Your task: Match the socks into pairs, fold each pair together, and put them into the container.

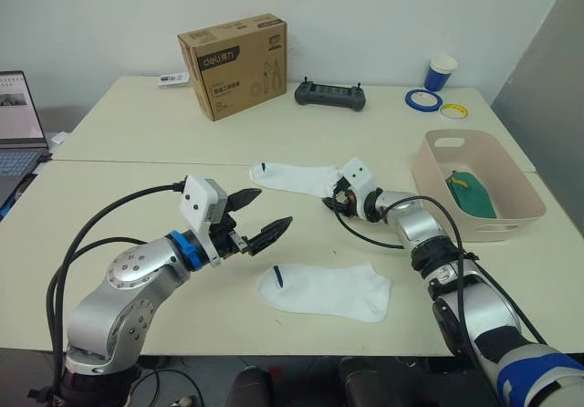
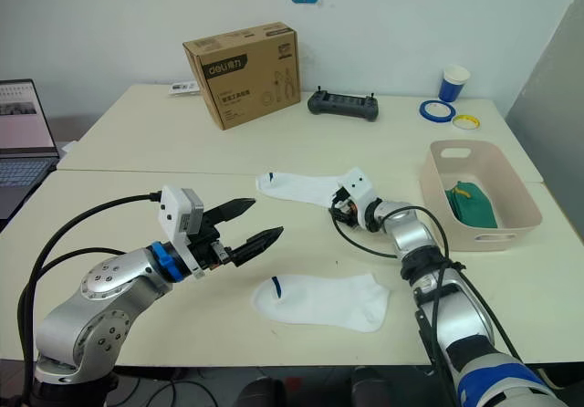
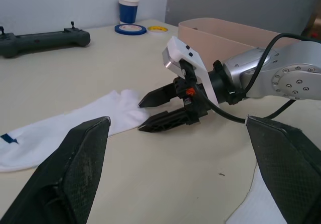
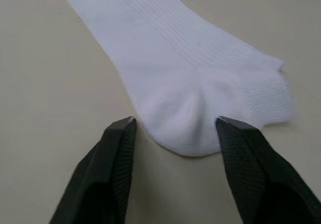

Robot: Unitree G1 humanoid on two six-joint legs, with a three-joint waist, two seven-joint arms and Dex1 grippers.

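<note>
Head view: two white socks lie apart on the tabletop [image 1: 137,115], far sock [image 1: 294,177] and near sock [image 1: 326,290]. The container [image 1: 529,208] on the right holds a folded green pair [image 1: 470,194]; that pair looks done, the white one isn't matched yet.

Left wrist view: left tool [image 1: 259,220] spread, empty, hovering between the white socks.

Right wrist view: right tool [image 4: 174,126] spread, fingertips flanking the far sock's heel, not pinching it.
</note>
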